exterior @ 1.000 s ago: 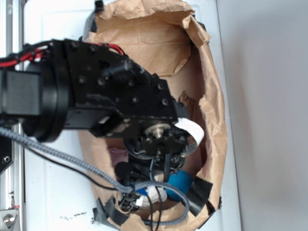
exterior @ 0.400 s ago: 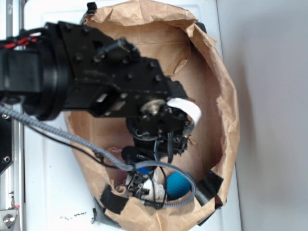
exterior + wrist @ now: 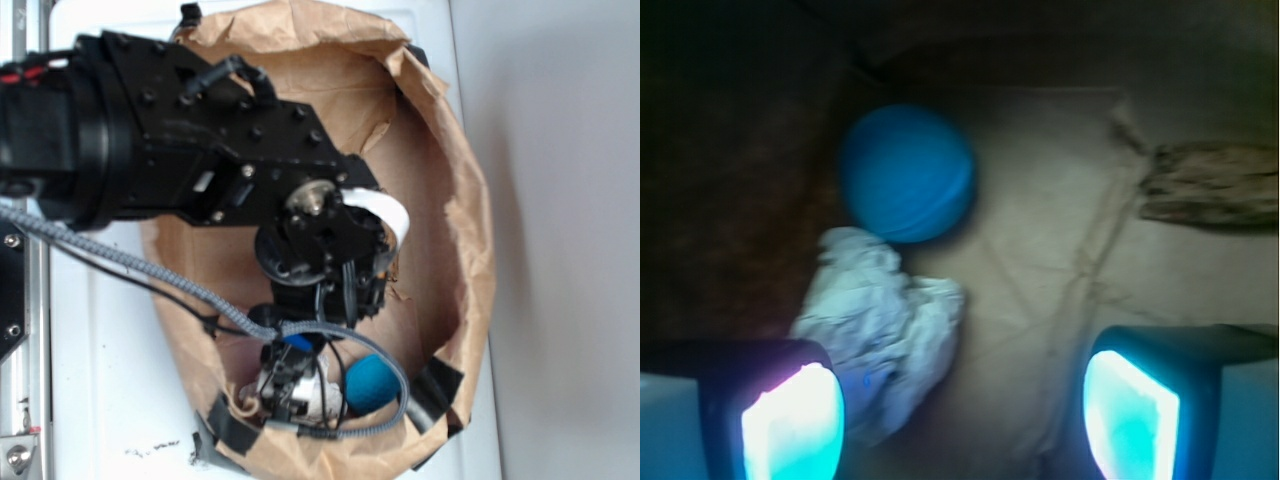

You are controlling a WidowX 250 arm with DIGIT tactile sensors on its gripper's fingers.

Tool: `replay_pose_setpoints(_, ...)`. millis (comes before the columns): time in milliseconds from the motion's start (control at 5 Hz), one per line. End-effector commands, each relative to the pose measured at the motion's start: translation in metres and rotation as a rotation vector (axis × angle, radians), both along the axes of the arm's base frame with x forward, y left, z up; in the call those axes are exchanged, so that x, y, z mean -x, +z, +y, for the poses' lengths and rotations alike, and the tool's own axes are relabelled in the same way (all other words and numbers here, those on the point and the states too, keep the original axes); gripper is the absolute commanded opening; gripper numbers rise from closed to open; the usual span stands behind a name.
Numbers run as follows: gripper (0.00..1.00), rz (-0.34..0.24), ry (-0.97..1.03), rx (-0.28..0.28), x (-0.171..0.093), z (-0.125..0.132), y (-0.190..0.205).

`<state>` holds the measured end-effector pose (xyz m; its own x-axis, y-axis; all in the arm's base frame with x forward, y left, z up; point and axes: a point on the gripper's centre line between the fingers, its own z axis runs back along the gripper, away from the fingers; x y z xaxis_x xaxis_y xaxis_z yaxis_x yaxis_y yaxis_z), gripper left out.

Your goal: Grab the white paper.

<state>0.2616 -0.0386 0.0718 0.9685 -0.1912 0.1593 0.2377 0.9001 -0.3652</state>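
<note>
The white paper (image 3: 880, 320) is a crumpled wad on the floor of the brown paper bag (image 3: 470, 230), touching the blue ball (image 3: 908, 172) beyond it. My gripper (image 3: 960, 420) is open and hovers over the bag floor. The wad lies just ahead of the left finger (image 3: 790, 420) and partly inside the gap. The right finger (image 3: 1135, 415) is over bare bag floor. In the exterior view the wad (image 3: 325, 400) and ball (image 3: 368, 385) show at the bag's near end, with my gripper (image 3: 288, 385) partly covering the wad.
The bag's crumpled walls surround the gripper on all sides. Black tape pieces (image 3: 432, 392) hold its rim. A grey braided cable (image 3: 150, 275) loops from the arm into the bag. A dark scrap (image 3: 1210, 185) lies on the bag floor at the right.
The arm has tilted and its wrist has shifted a little up and left. The bag has spread and shifted beneath it. The gripper stays open over the wad.
</note>
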Motion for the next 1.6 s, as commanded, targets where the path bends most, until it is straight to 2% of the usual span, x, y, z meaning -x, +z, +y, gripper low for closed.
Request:
replay_pose_setpoints(0, 1.0, 0.006, -0.075, 0.024, 0.003, -0.037, 0.001)
replay_pose_setpoints(400, 1.0, 0.05, -0.136, -0.076, 0.02, -0.058, -0.048)
replay_pose_setpoints(600, 0.48, 0.027, -0.072, -0.106, 0.016, -0.051, -0.052)
replay_pose_setpoints(800, 0.0, 0.019, -0.031, -0.112, 0.012, -0.046, -0.048)
replay_pose_setpoints(1200, 0.0, -0.009, -0.018, -0.054, 0.01, -0.037, -0.029)
replay_pose_setpoints(1400, 0.0, -0.061, 0.018, 0.01, 0.007, -0.021, 0.003)
